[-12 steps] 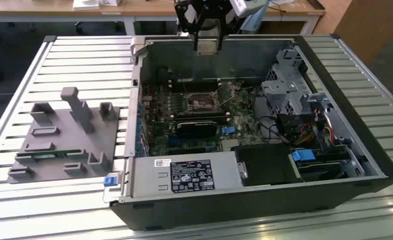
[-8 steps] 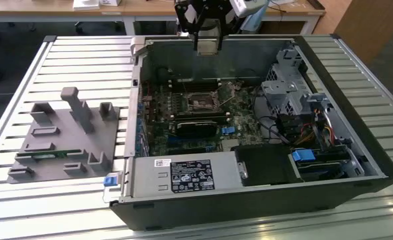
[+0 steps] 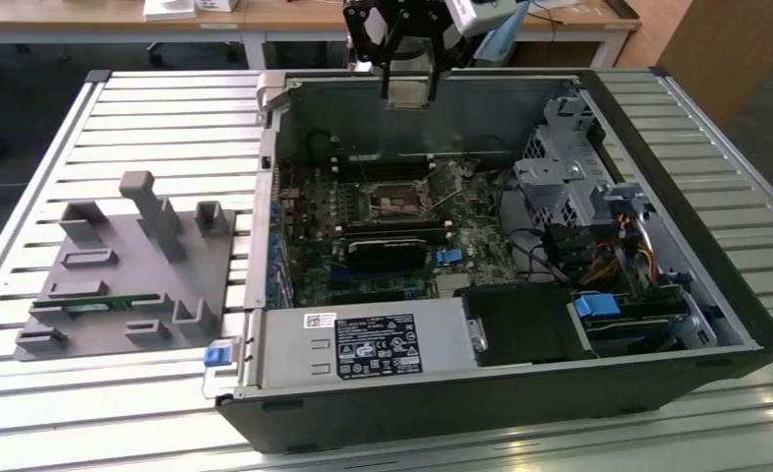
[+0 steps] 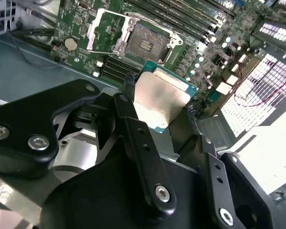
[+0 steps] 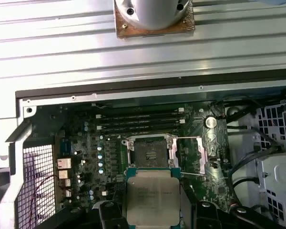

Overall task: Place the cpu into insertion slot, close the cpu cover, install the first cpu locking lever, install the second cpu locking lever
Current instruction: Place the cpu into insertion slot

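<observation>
Hanging clear above the open case, the small flat square cpu (image 4: 159, 98) with its dull silver-grey metal top is pinched at two opposite edges by the black gripper (image 3: 410, 93), its fingers drawn in to the chip's width. The square, dark-framed insertion slot (image 5: 150, 153) lies bare, well apart from the chip. The thin dark-silver cpu cover (image 5: 202, 155) is swung open beside it on the green motherboard (image 5: 86, 138). The black computer case (image 3: 492, 413) lies on a slatted metal table (image 3: 150, 128), and a grey moulded fixture tray (image 3: 98, 295) sits at the exterior view's left.
</observation>
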Robot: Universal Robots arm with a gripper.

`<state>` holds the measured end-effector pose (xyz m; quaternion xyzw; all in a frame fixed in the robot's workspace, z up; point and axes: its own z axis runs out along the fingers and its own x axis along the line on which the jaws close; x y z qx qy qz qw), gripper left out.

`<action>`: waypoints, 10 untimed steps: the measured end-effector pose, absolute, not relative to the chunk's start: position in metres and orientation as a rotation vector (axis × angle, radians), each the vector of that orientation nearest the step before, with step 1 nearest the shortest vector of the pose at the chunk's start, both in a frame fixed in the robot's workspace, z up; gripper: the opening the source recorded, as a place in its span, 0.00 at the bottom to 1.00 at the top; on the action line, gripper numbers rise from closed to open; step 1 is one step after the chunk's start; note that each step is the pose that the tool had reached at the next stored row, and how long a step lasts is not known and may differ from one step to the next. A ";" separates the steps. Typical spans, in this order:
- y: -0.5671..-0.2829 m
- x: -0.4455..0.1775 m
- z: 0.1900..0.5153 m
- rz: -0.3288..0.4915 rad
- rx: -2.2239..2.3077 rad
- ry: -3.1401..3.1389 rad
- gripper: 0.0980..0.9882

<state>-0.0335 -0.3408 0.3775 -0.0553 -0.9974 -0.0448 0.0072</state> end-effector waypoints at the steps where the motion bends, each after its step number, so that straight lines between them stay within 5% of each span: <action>1: -0.341 -0.033 0.377 -0.140 -0.198 -3.119 0.49; 10: -0.341 -0.033 0.376 -0.137 -0.388 -3.106 0.49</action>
